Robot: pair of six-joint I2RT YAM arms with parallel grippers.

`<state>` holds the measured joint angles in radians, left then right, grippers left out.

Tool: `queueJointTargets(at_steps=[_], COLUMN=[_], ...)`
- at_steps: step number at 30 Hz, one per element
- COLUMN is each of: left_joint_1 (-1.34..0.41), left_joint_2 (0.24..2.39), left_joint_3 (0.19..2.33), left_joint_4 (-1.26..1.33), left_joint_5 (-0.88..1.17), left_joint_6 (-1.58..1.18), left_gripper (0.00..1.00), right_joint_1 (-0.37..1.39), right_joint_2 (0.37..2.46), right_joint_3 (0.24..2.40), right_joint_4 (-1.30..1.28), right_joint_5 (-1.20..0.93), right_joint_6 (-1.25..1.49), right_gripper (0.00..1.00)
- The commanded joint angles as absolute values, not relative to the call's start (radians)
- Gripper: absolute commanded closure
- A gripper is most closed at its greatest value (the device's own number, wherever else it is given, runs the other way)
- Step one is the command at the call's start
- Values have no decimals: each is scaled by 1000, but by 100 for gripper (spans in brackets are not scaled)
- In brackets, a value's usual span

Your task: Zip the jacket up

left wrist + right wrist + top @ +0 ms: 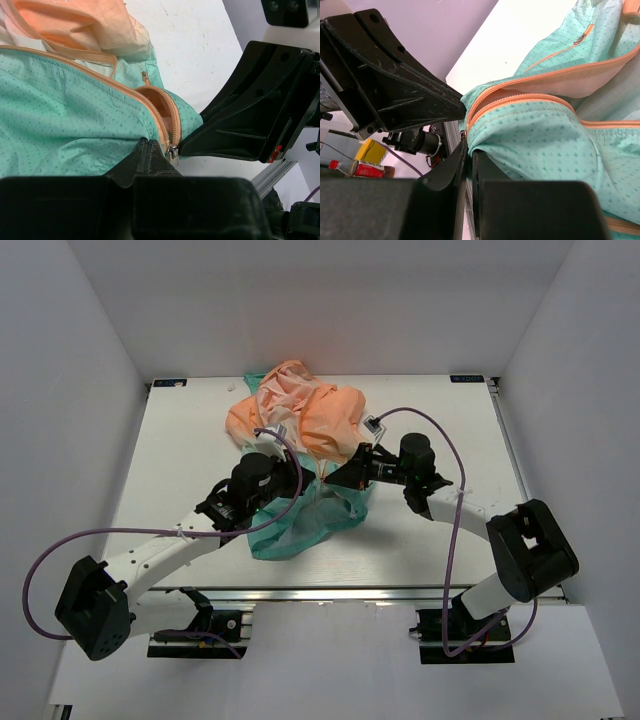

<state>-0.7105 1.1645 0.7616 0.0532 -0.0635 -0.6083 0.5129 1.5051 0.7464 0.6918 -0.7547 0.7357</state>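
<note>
One jacket [300, 420], two arms, one table [430, 540]. The left arm [170, 550] has its jaws closed on the teal hem at the zipper's [162, 112] lower end. The jacket lies crumpled mid-table. The right arm [470, 512] has its jaws pinching the same hem just beside them.

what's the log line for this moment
zipper: mostly open | left pincer: shut on jacket by slider | right pincer: shut on jacket

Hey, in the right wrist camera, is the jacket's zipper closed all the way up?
No, the two orange zipper rows on the jacket spread apart beyond the right fingers.
</note>
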Motion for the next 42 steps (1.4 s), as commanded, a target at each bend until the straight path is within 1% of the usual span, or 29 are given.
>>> queueJointTargets(at_steps=[1, 18, 26, 28, 34, 35, 42], left_joint_1=[-716, -716, -716, -716, -729, -730, -750], left_joint_2=[1131, 1097, 1095, 1085, 1061, 1066, 1066], left_joint_3=[753, 719, 712, 697, 670, 667, 647], left_joint_4=[51, 77, 74, 80, 90, 95, 74], left_joint_5=[-55, 41, 143, 176, 293, 339, 379], left_joint_6=[-595, -551, -466, -446, -407, -405, -410], left_gripper=[100, 100, 100, 100, 100, 100, 100], right_joint_1=[520, 520, 518, 518, 517, 514, 508], right_joint_2=[1513, 1525, 1526, 1525, 1508, 1505, 1496], right_joint_3=[790, 807, 824, 842, 853, 854, 880], right_joint_4=[753, 735, 696, 654, 618, 621, 617], right_joint_5=[-753, -733, -739, -738, -712, -710, -701], right_joint_6=[744, 753, 738, 726, 703, 703, 707], right_gripper=[100, 100, 100, 100, 100, 100, 100])
